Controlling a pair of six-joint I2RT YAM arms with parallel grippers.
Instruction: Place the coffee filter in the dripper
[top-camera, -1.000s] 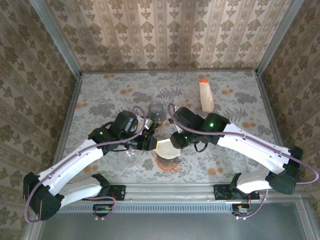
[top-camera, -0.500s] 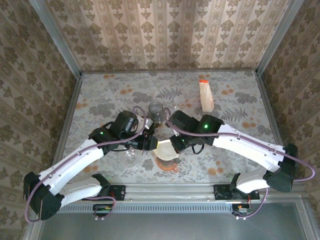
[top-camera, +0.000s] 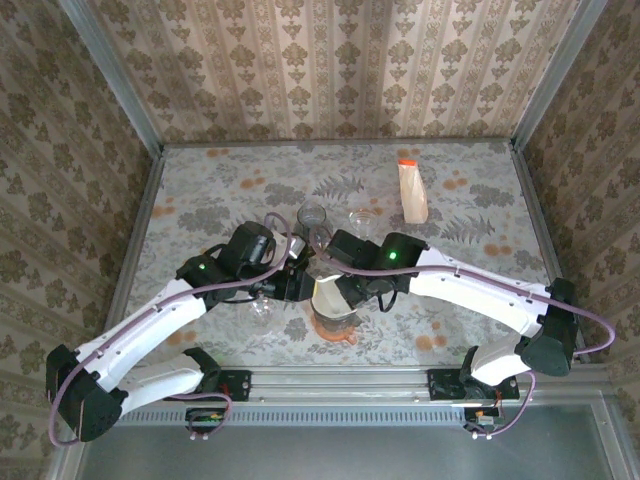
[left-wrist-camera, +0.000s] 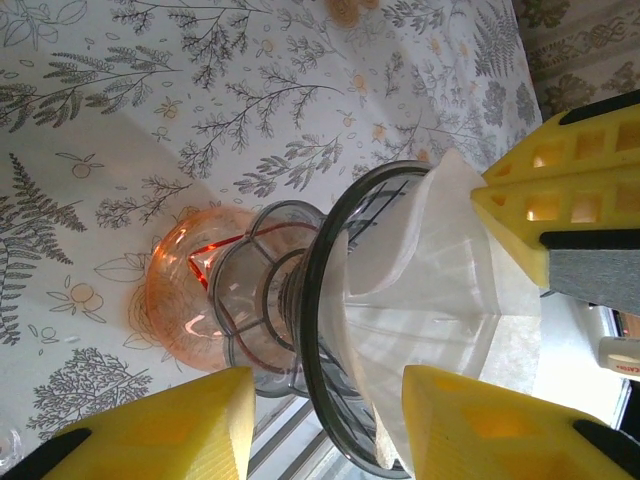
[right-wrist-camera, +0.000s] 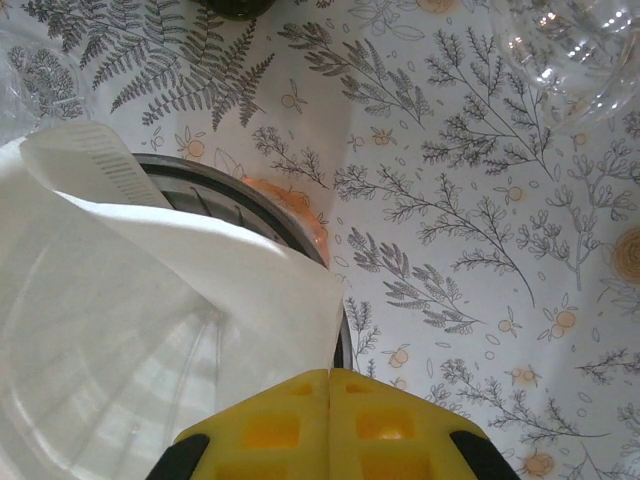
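Right wrist view: my right hand (right-wrist-camera: 328, 385) has just snapped together and slid in, its tips against the edge of the thin, ribbed paper filter (right-wrist-camera: 150, 300). The filter now sits in the dark-rimmed glass dripper (right-wrist-camera: 240, 205), so it's nearly placed. My left hand (left-wrist-camera: 320, 410) stands apart, astride the dripper, above the floral tabletop (right-wrist-camera: 480, 200).

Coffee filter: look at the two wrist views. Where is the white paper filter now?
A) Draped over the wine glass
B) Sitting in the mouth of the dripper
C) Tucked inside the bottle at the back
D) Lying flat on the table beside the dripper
B: the filter sits inside the dark rim of the dripper, its edge pinched by the shut right gripper.
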